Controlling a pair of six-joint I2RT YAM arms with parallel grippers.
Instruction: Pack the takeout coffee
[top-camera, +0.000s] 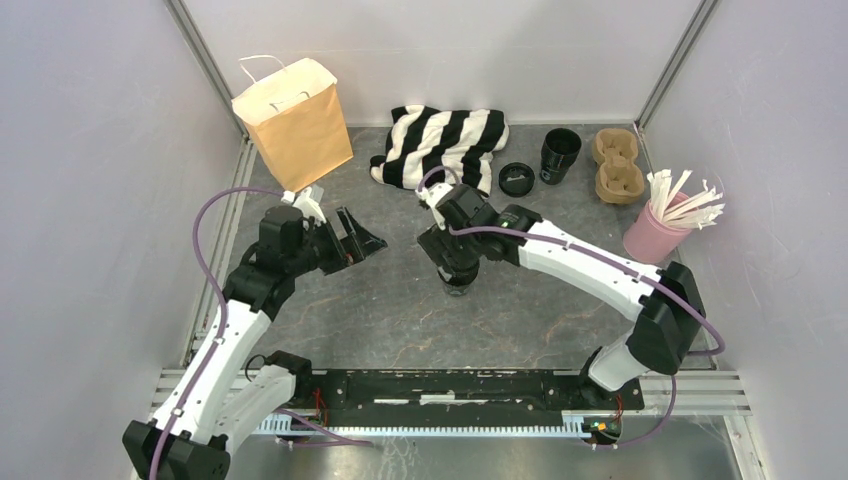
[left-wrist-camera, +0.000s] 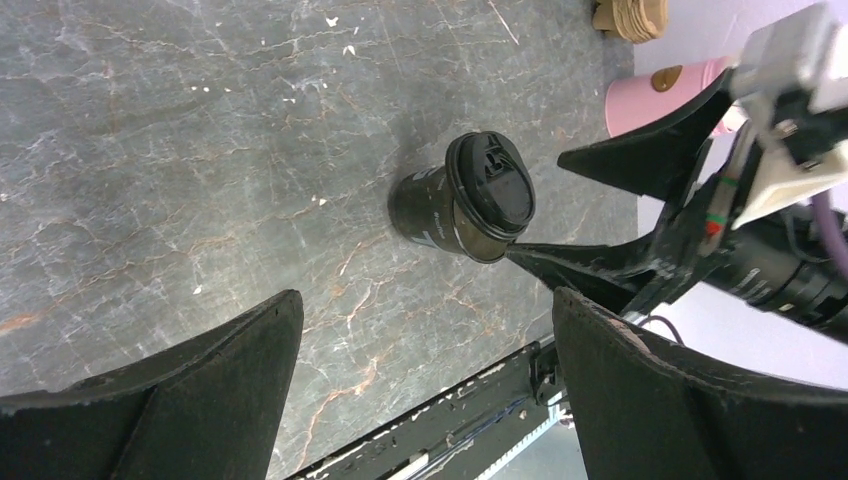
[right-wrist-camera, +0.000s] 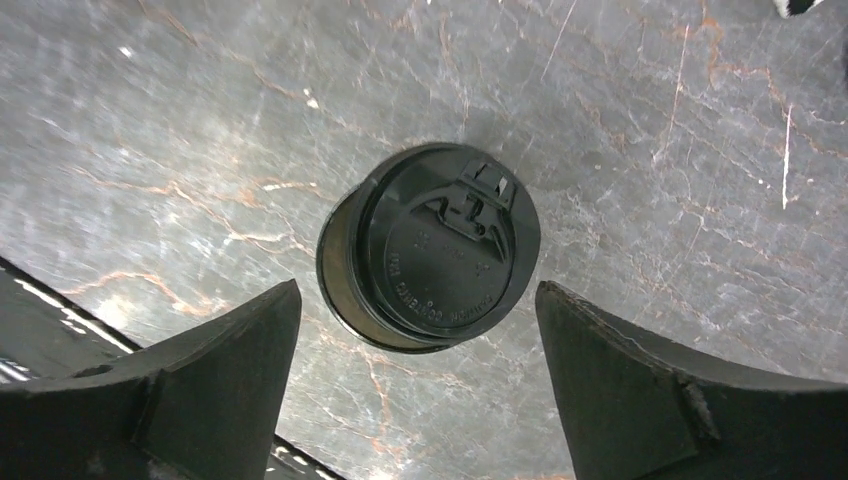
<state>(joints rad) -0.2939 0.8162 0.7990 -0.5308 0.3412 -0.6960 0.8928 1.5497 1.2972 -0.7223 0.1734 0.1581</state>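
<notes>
Small black disposable takeout coffee cup with round black plastic lid (right-wrist-camera: 430, 250), upright on the grey marbled bench (top-camera: 400, 320), near its middle, sip tab of the lid facing up. Directly above, right pincer (right-wrist-camera: 417, 300), pointing down, black fingers spread wide either side of the lid, bare bench showing between each finger and the cup in the right wrist view; nothing gripped. Off to the cup's left, well apart, left pincer (top-camera: 352, 240), aimed sideways toward the cup, fully spread and empty. Farther back on the left, tall brown paper bag with white twisted handles (top-camera: 295, 120), standing upright in the corner. Behind the cup, crumpled black-and-white striped cloth (top-camera: 445, 140). Just right of the cloth, loose flat black lid (top-camera: 516, 178), then lidless black cup (top-camera: 560, 152), upright. Right again, brown moulded pulp cup carriers (top-camera: 618, 165), stacked. At the right edge, pink tumbler (top-camera: 648, 240) full of white paper-wrapped sticks.
</notes>
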